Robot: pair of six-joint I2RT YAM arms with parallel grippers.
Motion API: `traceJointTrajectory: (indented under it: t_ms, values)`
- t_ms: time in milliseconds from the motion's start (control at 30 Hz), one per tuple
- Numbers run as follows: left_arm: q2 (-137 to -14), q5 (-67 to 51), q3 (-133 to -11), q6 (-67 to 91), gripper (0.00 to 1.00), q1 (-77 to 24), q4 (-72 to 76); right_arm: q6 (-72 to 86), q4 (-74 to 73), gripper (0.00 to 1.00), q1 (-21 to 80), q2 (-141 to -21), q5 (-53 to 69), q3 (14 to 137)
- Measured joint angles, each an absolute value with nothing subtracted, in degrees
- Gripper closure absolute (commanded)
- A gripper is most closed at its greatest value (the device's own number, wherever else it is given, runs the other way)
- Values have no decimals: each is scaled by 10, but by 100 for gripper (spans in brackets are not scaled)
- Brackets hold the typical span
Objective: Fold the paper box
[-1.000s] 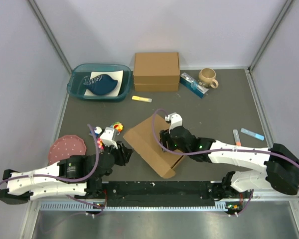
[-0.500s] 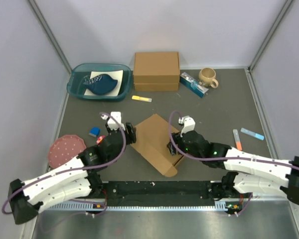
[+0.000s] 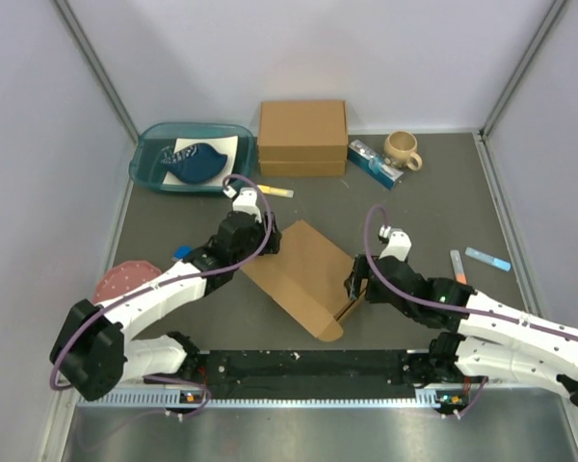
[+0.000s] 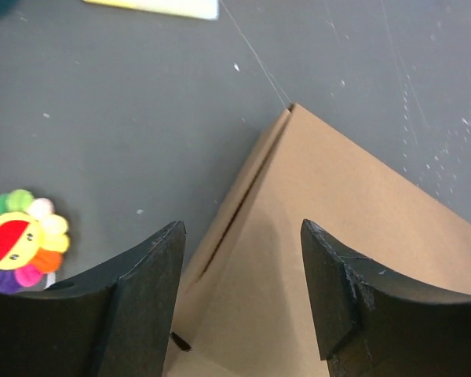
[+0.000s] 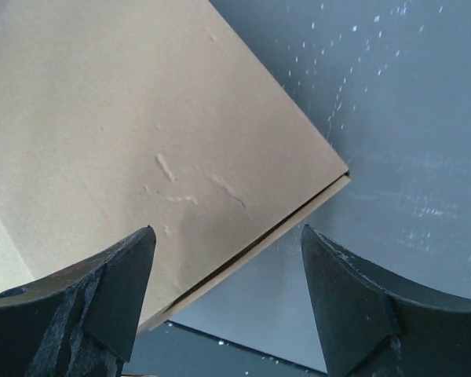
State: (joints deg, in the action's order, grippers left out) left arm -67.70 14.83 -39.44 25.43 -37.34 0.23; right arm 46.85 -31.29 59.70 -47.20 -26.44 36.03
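The paper box (image 3: 303, 274) lies closed on the grey table (image 3: 414, 221), between both arms. The left gripper (image 4: 243, 236), jaws spread, is above its far-left edge. The right gripper (image 5: 228, 236), jaws spread, is above its right edge. Neither holds anything.

Grey surface (image 3: 443, 207) carrying: thick cardboard box (image 3: 302, 135), teal tray (image 3: 139, 166) with dark blue item (image 3: 195, 162), beige mug (image 3: 402, 149), blue-white packet (image 3: 374, 164), yellow marker (image 3: 274, 192), pink disc (image 3: 125, 282), blue block (image 3: 181, 253), rainbow flower toy (image 4: 20, 239).
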Motion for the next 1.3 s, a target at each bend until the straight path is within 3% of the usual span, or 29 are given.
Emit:
traceJointTrajectory:
  t_ms: [500, 933, 1133, 1300]
  values:
    - [-688, 35, -331, 300, 42, -370, 60, 557, -325, 21, 560, -531, -181, 338]
    - [-688, -36, -303, 363, 46, -394, 86, 436, -283, 22, 346, -629, -78, 381]
    - [-685, -23, -301, 392, 38, -423, 83, 373, -288, 22, 283, -719, -60, 461]
    - [-641, 33, -302, 388, 31, -437, 16, 347, -286, 22, 276, -704, -57, 516]
